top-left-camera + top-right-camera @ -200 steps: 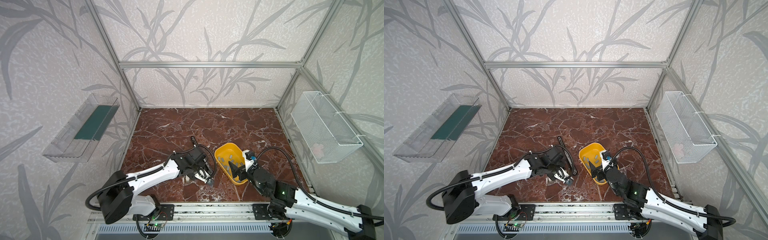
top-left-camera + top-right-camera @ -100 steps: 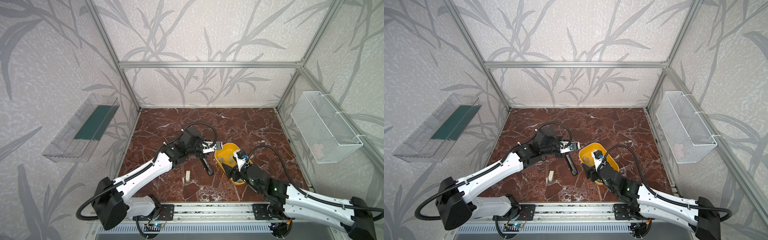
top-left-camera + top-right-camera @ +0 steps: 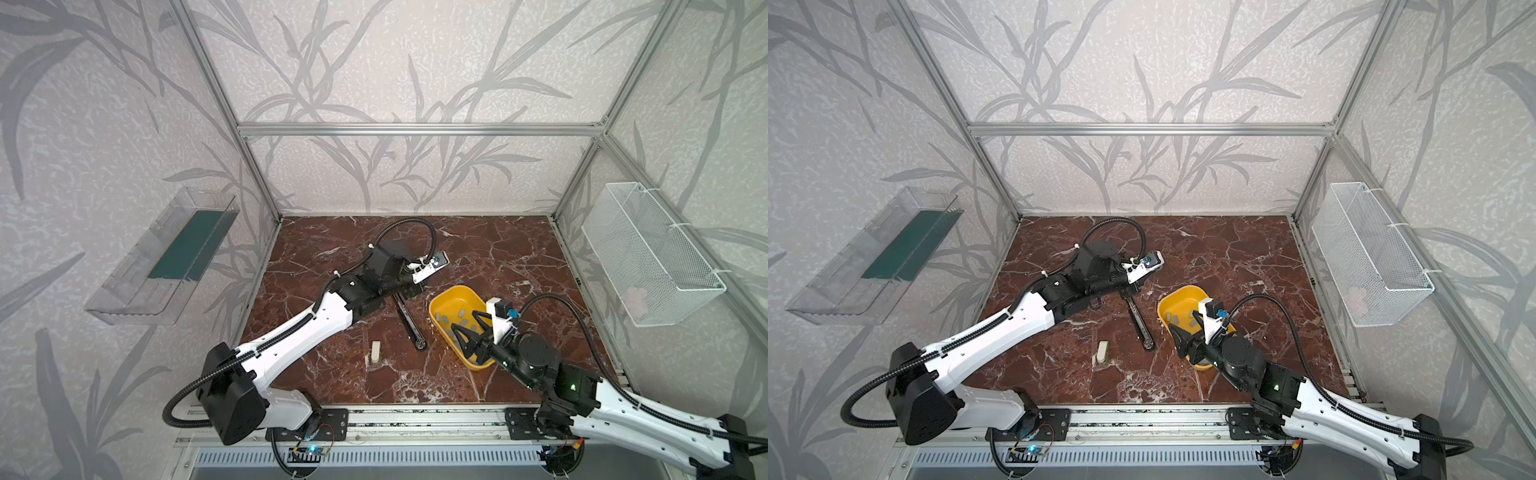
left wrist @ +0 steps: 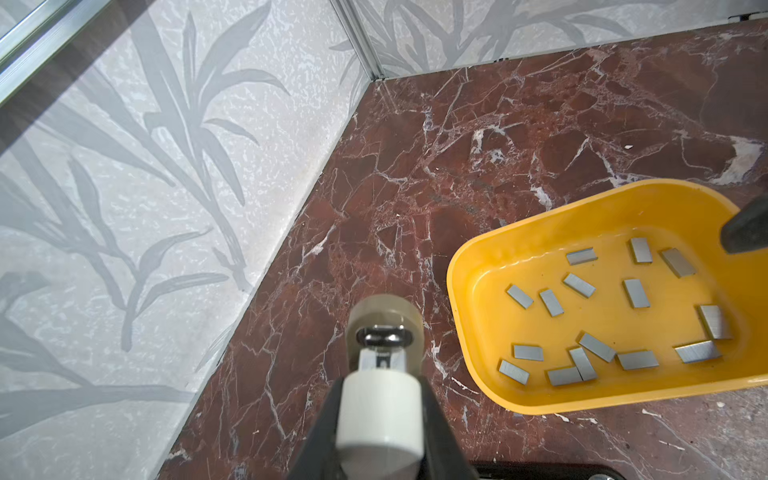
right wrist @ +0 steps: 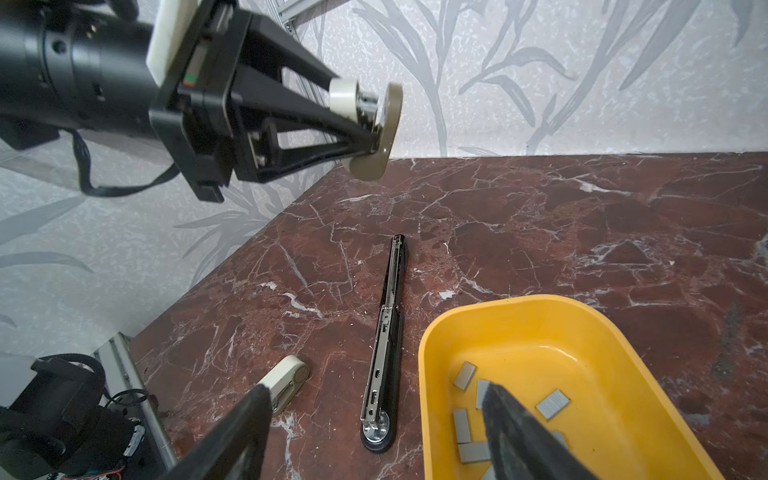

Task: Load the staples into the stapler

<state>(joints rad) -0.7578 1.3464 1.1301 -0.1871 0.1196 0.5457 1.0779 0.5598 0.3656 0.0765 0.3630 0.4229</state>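
Lying flat on the table [image 3: 498, 257], the stapler [image 3: 409, 322] sits at 9 o'clock of the yellow tray [image 3: 453, 301], which holds loose staple strips [image 4: 636, 293]. Left jaws grip a cream piece [image 4: 380, 411] aloft over the stapler's 12 o'clock end; right jaws hang open over the tray, a cream block [image 3: 376, 351] at the stapler's 8 o'clock.

The light is bright, soft and even. Shadows on the marble floor [image 3: 478, 257] are faint and short, with no strong glare. Both top views are evenly in focus. In the right wrist view the right gripper [image 5: 376, 392] has blurred fingers [image 5: 232, 436], while the stapler [image 5: 386, 332] is sharp. In the left wrist view the cream part [image 4: 380, 419], close to the lens, looks slightly soft.
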